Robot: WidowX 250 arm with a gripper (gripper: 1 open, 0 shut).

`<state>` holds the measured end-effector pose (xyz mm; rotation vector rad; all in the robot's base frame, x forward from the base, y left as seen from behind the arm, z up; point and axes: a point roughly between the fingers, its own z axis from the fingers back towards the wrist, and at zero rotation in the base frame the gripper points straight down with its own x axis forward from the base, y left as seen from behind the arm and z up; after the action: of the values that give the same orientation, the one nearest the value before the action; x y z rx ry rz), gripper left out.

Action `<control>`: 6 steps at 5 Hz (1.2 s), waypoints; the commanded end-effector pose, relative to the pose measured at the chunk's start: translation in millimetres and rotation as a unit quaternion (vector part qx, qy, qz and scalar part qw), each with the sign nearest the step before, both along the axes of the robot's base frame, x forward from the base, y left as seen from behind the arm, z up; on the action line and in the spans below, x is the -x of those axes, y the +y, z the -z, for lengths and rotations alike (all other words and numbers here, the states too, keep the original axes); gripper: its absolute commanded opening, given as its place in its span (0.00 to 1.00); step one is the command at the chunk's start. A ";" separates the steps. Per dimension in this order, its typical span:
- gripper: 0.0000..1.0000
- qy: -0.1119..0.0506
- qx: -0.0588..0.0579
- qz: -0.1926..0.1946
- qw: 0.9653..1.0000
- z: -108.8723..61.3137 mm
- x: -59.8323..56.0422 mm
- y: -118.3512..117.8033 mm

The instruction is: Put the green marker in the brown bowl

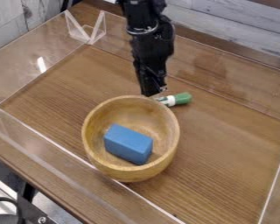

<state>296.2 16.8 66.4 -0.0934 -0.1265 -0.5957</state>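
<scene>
Wooden tabletop (236,149) walled by clear plastic panels, viewed from above and to one side. Near centre, the brown bowl (166,121), round and thick-walled, with a blue block (129,143) lying inside on its floor. Just behind the bowl's far rim, the green marker (178,99), lying on the table, only its green-capped end and a sliver of white barrel showing. Directly over that spot, a black gripper (153,89) pointing straight down, jaws a little above the marker's near end, not holding it.

The marker is not pinched: the fingertips sit a little above the barrel.

For doing this step well, likely best: confirming a firm pinch across the barrel before any lift, raising straight up until the marker clears the thick rim, then shifting toward the bowl's middle, away from the blue block, and letting go low to prevent bouncing out.

Hidden or unclear: most of the marker's barrel, the arm's upper part beyond the top edge, lettering on the marker.
</scene>
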 end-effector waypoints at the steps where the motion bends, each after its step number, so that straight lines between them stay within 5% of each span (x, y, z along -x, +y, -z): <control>1: 0.00 -0.035 -0.003 0.012 0.999 -19.1 -1.8 -4.5; 2: 0.00 -0.037 -0.002 0.018 0.999 -19.6 2.0 -6.9; 3: 1.00 -0.038 0.002 0.032 0.999 -13.3 -8.1 -12.2; 4: 1.00 -0.037 0.005 0.046 0.998 -5.9 -19.5 -17.9; 5: 0.00 -0.033 0.004 0.060 0.998 2.9 -29.5 -23.3; 6: 0.00 -0.031 0.002 0.070 0.997 8.3 -37.2 -26.5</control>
<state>320.7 -8.0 40.0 -0.1191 -0.1188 -0.7235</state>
